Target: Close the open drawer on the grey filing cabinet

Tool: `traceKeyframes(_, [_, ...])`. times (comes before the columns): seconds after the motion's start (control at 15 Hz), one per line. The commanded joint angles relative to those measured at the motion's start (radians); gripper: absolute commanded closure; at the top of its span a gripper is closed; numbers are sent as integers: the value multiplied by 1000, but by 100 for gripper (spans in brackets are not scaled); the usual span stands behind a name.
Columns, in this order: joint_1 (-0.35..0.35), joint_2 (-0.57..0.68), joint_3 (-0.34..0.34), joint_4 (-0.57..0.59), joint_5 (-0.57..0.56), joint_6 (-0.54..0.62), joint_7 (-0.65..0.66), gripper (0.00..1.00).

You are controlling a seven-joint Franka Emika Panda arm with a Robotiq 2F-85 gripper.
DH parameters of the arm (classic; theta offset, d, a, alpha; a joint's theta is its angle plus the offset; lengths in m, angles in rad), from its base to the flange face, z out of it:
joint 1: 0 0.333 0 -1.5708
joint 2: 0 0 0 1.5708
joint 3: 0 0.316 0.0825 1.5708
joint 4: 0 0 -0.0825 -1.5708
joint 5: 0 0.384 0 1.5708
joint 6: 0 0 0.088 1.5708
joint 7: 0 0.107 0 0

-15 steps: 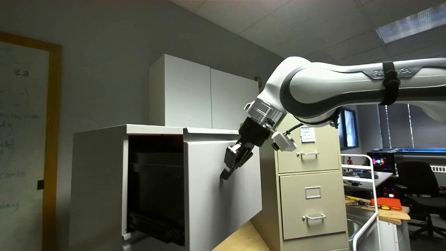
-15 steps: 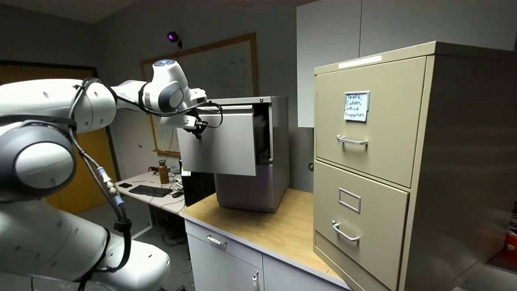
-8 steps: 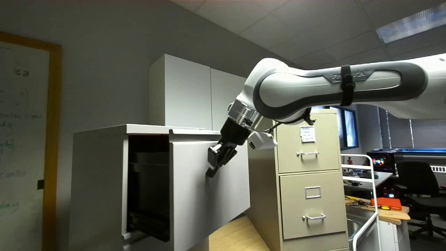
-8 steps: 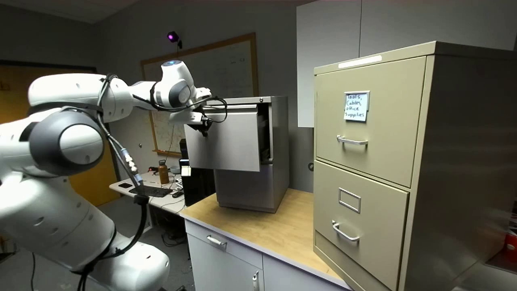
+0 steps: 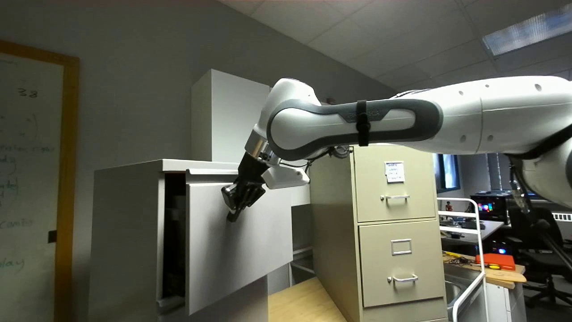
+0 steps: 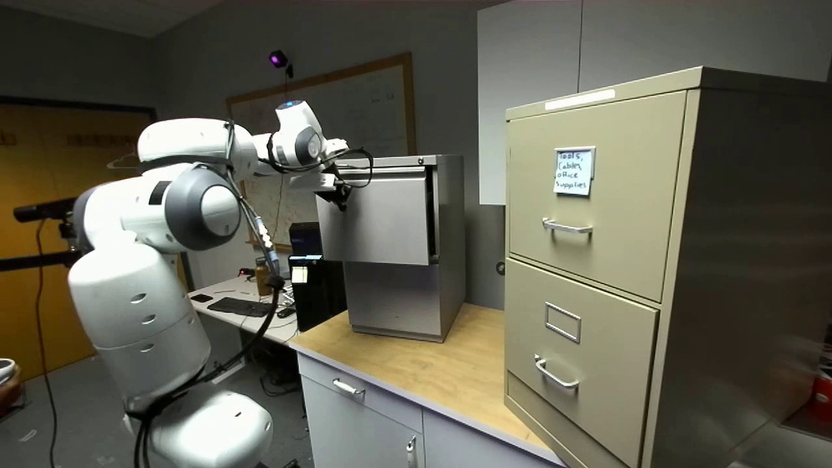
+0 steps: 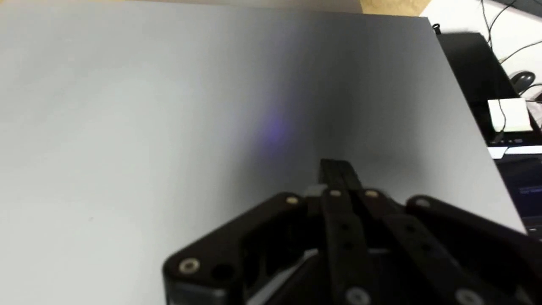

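The drawer (image 5: pixel 259 241) is the large pale-grey upper front of the grey filing cabinet (image 5: pixel 125 237). It stands out a little, with a narrow dark gap on the cabinet side in an exterior view. In an exterior view the drawer (image 6: pixel 390 227) shows a thin dark slit beside the cabinet (image 6: pixel 453 260). My gripper (image 5: pixel 231 218) points down at a slant with its fingertips at the drawer's front, seemingly touching it. It also shows in an exterior view (image 6: pixel 342 206). In the wrist view the gripper (image 7: pixel 338 165) is shut with nothing between its fingers, over the drawer's front (image 7: pixel 127 127).
A beige cabinet (image 5: pixel 397 264) with handled drawers stands beside the grey one on a wooden counter (image 6: pixel 403 364). A white cupboard (image 5: pixel 239 120) hangs on the wall behind. A desk with a keyboard (image 6: pixel 240 307) stands beyond the counter.
My shut gripper and arm have moved toward the cabinet body against the drawer front. The drawer has slid inward with it, and the dark opening has become much narrower.
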Motion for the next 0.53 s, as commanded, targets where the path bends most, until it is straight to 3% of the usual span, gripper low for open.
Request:
traceKeyframes(0.0, [13,186,35,242,-98,-53,100,100])
traceKeyframes(0.47, [97,391,-1,549,-216,-221,211,100])
